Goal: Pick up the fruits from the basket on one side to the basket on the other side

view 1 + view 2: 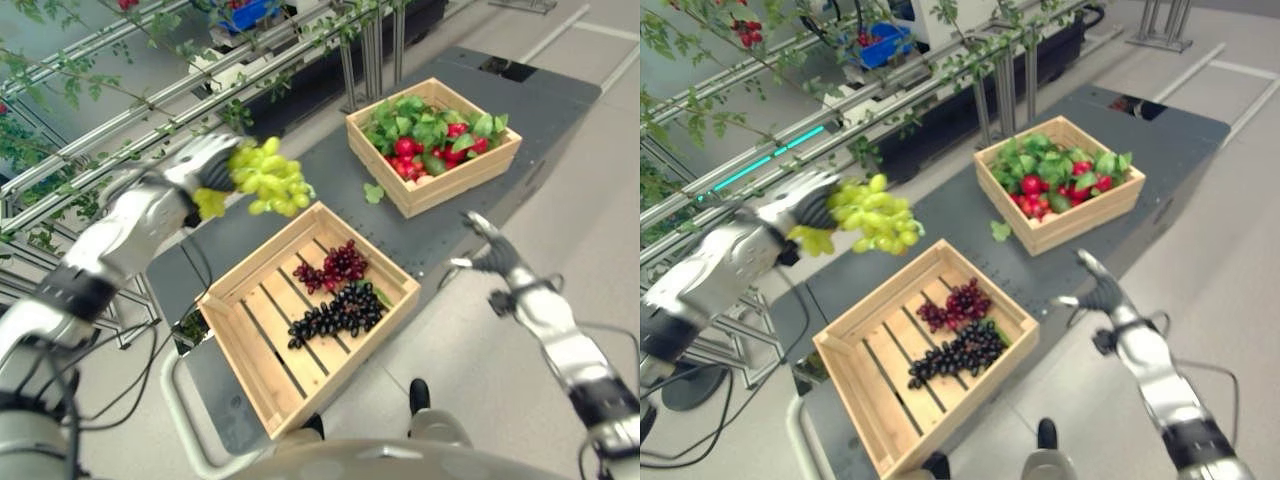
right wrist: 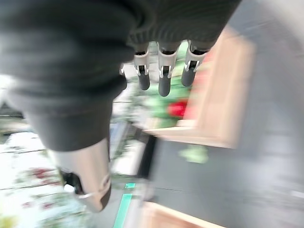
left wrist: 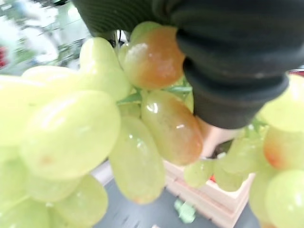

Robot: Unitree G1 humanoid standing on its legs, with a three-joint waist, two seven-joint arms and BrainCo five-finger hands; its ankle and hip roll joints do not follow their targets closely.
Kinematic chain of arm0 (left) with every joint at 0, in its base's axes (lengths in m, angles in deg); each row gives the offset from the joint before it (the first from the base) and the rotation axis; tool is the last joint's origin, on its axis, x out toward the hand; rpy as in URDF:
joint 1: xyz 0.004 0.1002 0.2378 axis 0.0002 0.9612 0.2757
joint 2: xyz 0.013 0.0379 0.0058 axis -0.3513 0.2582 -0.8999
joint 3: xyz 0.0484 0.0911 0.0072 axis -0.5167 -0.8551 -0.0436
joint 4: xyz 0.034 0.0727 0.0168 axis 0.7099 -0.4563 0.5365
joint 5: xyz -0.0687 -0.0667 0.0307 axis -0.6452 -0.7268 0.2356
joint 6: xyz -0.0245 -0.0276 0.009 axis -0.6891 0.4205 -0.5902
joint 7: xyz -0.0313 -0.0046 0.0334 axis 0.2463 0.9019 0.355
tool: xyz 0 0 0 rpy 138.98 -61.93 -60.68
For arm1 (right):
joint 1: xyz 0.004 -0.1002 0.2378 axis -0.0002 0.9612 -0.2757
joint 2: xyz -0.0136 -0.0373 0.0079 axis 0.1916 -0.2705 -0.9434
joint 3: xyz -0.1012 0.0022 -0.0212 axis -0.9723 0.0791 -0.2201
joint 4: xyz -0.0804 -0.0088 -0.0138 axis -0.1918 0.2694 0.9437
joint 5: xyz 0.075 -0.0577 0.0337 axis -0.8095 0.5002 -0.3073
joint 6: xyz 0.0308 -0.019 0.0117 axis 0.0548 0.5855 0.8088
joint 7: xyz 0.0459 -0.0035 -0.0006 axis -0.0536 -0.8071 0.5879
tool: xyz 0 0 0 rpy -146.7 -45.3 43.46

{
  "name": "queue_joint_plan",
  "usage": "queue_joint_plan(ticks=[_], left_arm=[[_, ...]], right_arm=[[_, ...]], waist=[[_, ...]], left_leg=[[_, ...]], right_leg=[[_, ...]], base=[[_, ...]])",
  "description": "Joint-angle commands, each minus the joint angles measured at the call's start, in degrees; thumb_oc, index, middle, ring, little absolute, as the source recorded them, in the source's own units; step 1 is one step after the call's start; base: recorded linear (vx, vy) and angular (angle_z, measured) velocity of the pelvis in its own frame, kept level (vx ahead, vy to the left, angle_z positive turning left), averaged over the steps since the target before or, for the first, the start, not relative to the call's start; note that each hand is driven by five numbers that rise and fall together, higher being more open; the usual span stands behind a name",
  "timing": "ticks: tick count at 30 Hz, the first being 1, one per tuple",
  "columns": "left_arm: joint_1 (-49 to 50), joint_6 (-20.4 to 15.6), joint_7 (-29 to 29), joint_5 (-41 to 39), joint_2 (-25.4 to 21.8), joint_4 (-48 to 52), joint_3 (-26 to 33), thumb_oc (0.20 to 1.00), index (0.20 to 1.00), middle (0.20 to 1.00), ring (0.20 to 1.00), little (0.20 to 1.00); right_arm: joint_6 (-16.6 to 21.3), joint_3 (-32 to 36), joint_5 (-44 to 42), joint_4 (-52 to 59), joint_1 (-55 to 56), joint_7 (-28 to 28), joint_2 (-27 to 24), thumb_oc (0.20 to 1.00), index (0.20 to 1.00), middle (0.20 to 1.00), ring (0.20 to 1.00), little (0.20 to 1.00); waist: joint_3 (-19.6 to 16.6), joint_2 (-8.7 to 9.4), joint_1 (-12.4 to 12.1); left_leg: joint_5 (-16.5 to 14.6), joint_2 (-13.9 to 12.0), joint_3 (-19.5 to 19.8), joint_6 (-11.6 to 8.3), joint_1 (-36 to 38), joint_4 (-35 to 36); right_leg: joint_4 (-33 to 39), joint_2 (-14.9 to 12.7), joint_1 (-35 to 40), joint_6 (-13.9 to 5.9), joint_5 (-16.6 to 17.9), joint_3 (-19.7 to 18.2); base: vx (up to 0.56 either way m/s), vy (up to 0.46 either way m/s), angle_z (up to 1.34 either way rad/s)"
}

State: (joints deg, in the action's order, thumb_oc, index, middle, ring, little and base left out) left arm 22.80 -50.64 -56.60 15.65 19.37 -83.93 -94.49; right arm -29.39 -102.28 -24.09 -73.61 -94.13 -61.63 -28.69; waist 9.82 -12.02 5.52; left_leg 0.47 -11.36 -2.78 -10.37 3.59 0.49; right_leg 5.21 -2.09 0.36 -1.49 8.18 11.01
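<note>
Left hand (image 1: pixel 205 165): fingers curled round a bunch of pale green grapes (image 1: pixel 268 179), held in the air above the far left corner of the near crate.
Right hand (image 1: pixel 492 252): fingers spread and relaxed, holding nothing, over the dark grey table (image 1: pixel 440 235) edge.
Near slatted wooden crate (image 1: pixel 262 352): 1 dark red grape bunch (image 1: pixel 336 266), 1 black grape bunch (image 1: pixel 338 314).
Far wooden crate (image 1: pixel 455 183): red fruits among green leaves (image 1: pixel 432 131).

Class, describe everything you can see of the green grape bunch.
The green grape bunch is a cluster of plump yellow-green grapes, a few blushed orange-brown, glossy like plastic. It hangs in the air, gripped by the left hand, above the table beside the near wooden crate. Only the hand touches it.
</note>
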Motion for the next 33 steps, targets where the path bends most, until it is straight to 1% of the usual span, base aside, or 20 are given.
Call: queue_joint_plan(ticks=[1, 5, 6, 7, 9, 13, 15, 22, 23, 24, 25, 26, 27, 31, 33], left_arm=[[-9.0, 0.3, -3.8, 2.4, 2.2, -3.4, -0.1, 0.200, 0.200, 0.200, 0.200, 0.200], [-12.2, 0.3, -4.8, 6.2, 5.8, -2.7, -3.1, 0.200, 0.200, 0.200, 0.200, 0.200], [-12.3, 0.3, -4.9, 6.2, 5.8, -2.8, -3.1, 0.200, 0.200, 0.200, 0.200, 0.200], [-12.7, 0.1, -5.1, 7.0, 7.2, -2.3, -3.3, 0.200, 0.200, 0.200, 0.200, 0.200], [-13.1, 0.1, -5.1, 8.7, 8.1, -1.9, -4.1, 0.200, 0.200, 0.200, 0.200, 0.200], [-12.5, -0.2, -4.6, 11.4, 9.5, -1.6, -5.2, 0.200, 0.200, 0.200, 0.200, 0.200], [-10.6, -0.4, -3.8, 13.8, 11.2, -1.5, -5.8, 0.200, 0.200, 0.200, 0.200, 0.200], [-8.1, -0.5, -2.9, 15.0, 13.3, -0.9, -5.6, 0.200, 0.200, 0.200, 0.200, 0.200], [-7.7, -0.8, -2.7, 14.9, 14.5, -0.3, -6.0, 0.200, 0.200, 0.200, 0.200, 0.200], [-7.6, -0.8, -2.7, 14.9, 14.4, -0.3, -5.9, 0.200, 0.200, 0.200, 0.200, 0.200], [-7.6, -0.9, -2.4, 14.7, 14.9, 0.1, -6.2, 0.200, 0.200, 0.200, 0.200, 0.200], [-7.6, -0.9, -2.4, 14.7, 14.8, 0.1, -6.2, 0.200, 0.200, 0.200, 0.200, 0.200], [-7.7, -1.0, -2.2, 14.7, 15.4, 0.1, -6.7, 0.200, 0.200, 0.200, 0.200, 0.200], [-8.1, -1.0, -2.7, 15.4, 16.1, -0.8, -7.7, 0.200, 0.200, 0.200, 0.200, 0.200], [-8.0, -1.2, -2.8, 15.7, 16.9, -1.0, -8.5, 0.200, 0.200, 0.200, 0.200, 0.200]], right_arm=[[1.3, -3.2, -1.9, 0.3, -6.9, 1.6, -0.4, 1.000, 1.000, 1.000, 1.000, 1.000], [-0.2, -5.6, -0.4, -3.1, -12.3, 3.0, 0.5, 1.000, 1.000, 1.000, 1.000, 1.000], [-0.1, -5.7, -0.4, -3.2, -12.3, 3.0, 0.6, 1.000, 1.000, 1.000, 1.000, 1.000], [-0.7, -6.3, -0.7, -5.0, -14.4, 3.7, 1.4, 1.000, 1.000, 1.000, 1.000, 1.000], [-0.9, -7.5, -0.6, -6.9, -16.5, 4.0, 2.0, 1.000, 1.000, 1.000, 1.000, 1.000], [-1.4, -8.8, -1.5, -8.4, -17.7, 3.5, 3.3, 1.000, 1.000, 1.000, 1.000, 1.000], [-2.3, -10.1, -2.6, -10.2, -19.3, 3.2, 5.5, 1.000, 1.000, 1.000, 1.000, 1.000], [-2.7, -12.3, -3.7, -13.1, -23.1, 3.1, 8.5, 1.000, 1.000, 1.000, 1.000, 1.000], [-2.9, -13.5, -7.6, -15.6, -24.9, 2.8, 10.5, 1.000, 1.000, 1.000, 1.000, 1.000], [-2.8, -13.6, -7.8, -15.8, -25.1, 2.8, 10.5, 1.000, 1.000, 1.000, 1.000, 1.000], [-2.6, -14.7, -11.4, -17.1, -26.6, 2.1, 11.9, 1.000, 1.000, 1.000, 1.000, 1.000], [-2.5, -14.8, -11.7, -17.3, -26.8, 2.1, 11.9, 1.000, 1.000, 1.000, 1.000, 1.000], [-2.4, -15.9, -16.5, -17.4, -28.1, 1.2, 13.1, 1.000, 1.000, 1.000, 1.000, 1.000], [-1.6, -18.0, -19.5, -16.3, -31.1, 0.7, 14.3, 1.000, 1.000, 1.000, 1.000, 1.000], [-1.4, -19.2, -19.6, -15.8, -33.1, 0.7, 15.1, 1.000, 1.000, 1.000, 1.000, 1.000]], waist=[[-5.3, 3.05, -0.4], [-6.1, 3.71, -0.8], [-6.1, 3.73, -0.8], [-6.5, 4.00, -1.1], [-6.8, 4.26, -1.2], [-7.1, 4.52, -1.2], [-7.4, 4.74, -1.4], [-7.8, 4.70, -1.6], [-7.9, 4.78, -1.9], [-7.9, 4.80, -1.8], [-8.1, 4.90, -2.0], [-8.1, 4.91, -2.0], [-8.2, 5.09, -2.1], [-8.2, 5.42, -2.1], [-8.3, 5.64, -2.2]], left_leg=[[0.4, -0.3, -0.9, 0.35, -4.8, -4.2], [-0.1, -0.1, -0.7, 0.45, -4.5, -4.2], [-0.1, -0.1, -0.7, 0.45, -4.4, -4.2], [-0.3, 0.0, -0.7, 0.49, -4.1, -4.2], [-0.5, 0.1, -0.6, 0.51, -3.9, -4.3], [-0.8, 0.1, -0.6, 0.53, -3.4, -4.3], [-1.0, 0.1, -0.5, 0.56, -3.2, -4.2], [-1.0, 0.2, -0.4, 0.65, -3.3, -3.9], [-0.8, 0.1, -0.4, 0.68, -3.5, -3.9], [-0.9, 0.1, -0.4, 0.68, -3.5, -3.9], [-0.8, 0.2, -0.4, 0.65, -3.5, -3.9], [-0.8, 0.2, -0.4, 0.64, -3.5, -3.9], [-0.8, 0.1, -0.4, 0.58, -3.5, -3.9], [-0.8, 0.0, -0.5, 0.49, -3.4, -3.9], [-0.9, 0.0, -0.4, 0.51, -3.3, -3.9]], right_leg=[[-4.8, 0.2, 4.7, -3.85, -14.8, -1.1], [-4.7, 0.2, 5.5, -3.83, -14.9, -0.9], [-4.7, 0.2, 5.5, -3.84, -14.9, -0.9], [-4.7, 0.2, 5.9, -3.86, -15.0, -0.8], [-4.7, 0.2, 6.2, -3.83, -15.0, -0.8], [-4.6, 0.3, 6.6, -3.74, -15.2, -0.8], [-4.6, 0.3, 6.9, -3.67, -15.2, -0.8], [-4.4, 0.4, 6.6, -3.59, -15.1, -1.0], [-4.4, 0.4, 6.5, -3.56, -15.0, -1.0], [-4.4, 0.4, 6.5, -3.55, -15.0, -1.0], [-4.4, 0.5, 6.5, -3.49, -15.0, -1.1], [-4.4, 0.5, 6.5, -3.49, -15.0, -1.1], [-4.4, 0.6, 6.6, -3.45, -15.0, -1.1], [-4.3, 0.6, 6.6, -3.39, -15.0, -1.1], [-4.4, 0.7, 6.6, -3.37, -15.0, -1.2]], base=[[0.02, -0.028, 0.09], [0.03, -0.017, 0.07], [0.03, -0.016, 0.04], [0.03, -0.013, 0.03], [0.02, -0.009, 0.01], [0.01, -0.002, 0.00], [0.00, 0.000, 0.00], [0.00, 0.000, 0.00], [0.00, 0.000, 0.00], [0.00, 0.000, 0.00], [0.00, 0.000, 0.00], [0.00, 0.000, 0.00], [0.00, 0.000, 0.00], [0.00, 0.000, 0.00], [0.00, 0.000, 0.00]])
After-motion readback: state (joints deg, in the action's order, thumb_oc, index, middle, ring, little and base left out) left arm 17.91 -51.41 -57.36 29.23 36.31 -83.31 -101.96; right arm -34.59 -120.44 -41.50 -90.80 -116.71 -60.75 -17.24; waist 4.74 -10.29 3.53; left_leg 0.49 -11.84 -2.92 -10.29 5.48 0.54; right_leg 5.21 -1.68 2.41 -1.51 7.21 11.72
